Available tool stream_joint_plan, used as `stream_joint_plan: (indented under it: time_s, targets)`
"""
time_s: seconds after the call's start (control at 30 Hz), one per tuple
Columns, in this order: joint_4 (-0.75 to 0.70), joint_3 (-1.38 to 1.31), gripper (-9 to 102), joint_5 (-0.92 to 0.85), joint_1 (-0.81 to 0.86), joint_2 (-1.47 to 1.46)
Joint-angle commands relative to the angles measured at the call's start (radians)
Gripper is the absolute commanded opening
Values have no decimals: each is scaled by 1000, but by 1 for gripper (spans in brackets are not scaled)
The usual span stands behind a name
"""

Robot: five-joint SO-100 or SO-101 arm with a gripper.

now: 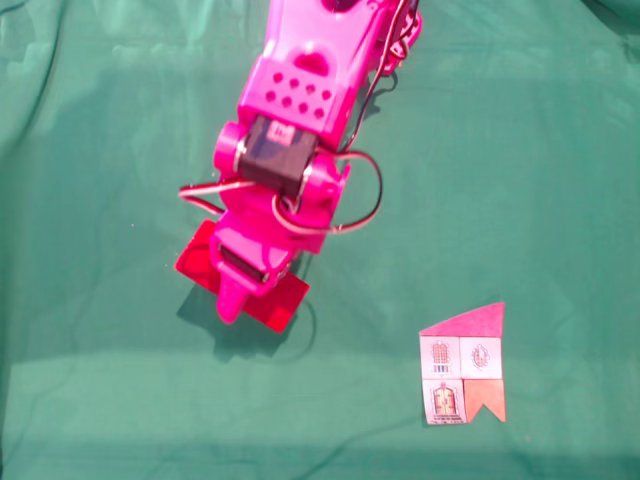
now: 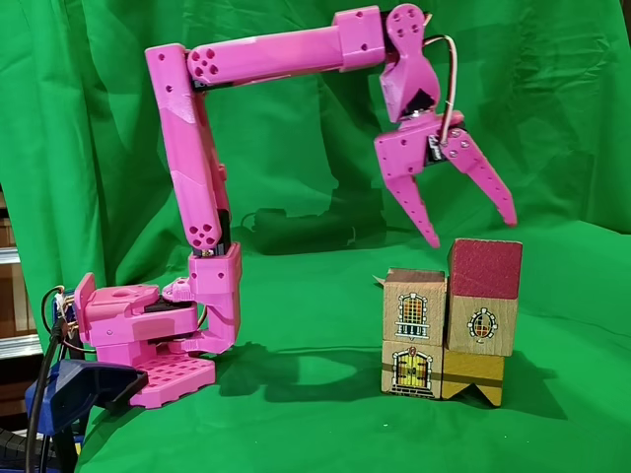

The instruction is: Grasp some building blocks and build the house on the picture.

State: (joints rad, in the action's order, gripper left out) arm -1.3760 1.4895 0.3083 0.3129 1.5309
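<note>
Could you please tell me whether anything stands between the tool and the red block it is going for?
Nothing visible does. In a fixed view the open tool hangs above the red block with only air between them; the picture card lies well apart on the green cloth.

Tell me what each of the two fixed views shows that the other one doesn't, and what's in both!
In a fixed view: a bright red block lying under the arm, and a flat house picture. In a fixed view: stacked window and door blocks with a dark red block on top, plus the arm's base. Both: the pink arm, its open gripper and the green cloth.
</note>
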Motion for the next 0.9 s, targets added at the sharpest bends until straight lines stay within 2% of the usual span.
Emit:
stream_joint_plan:
  time_s: [0.0,0.87]
  targets:
    - [5,-38,34,-5,-2,-11]
    - [6,-38,33,-5,55,-63]
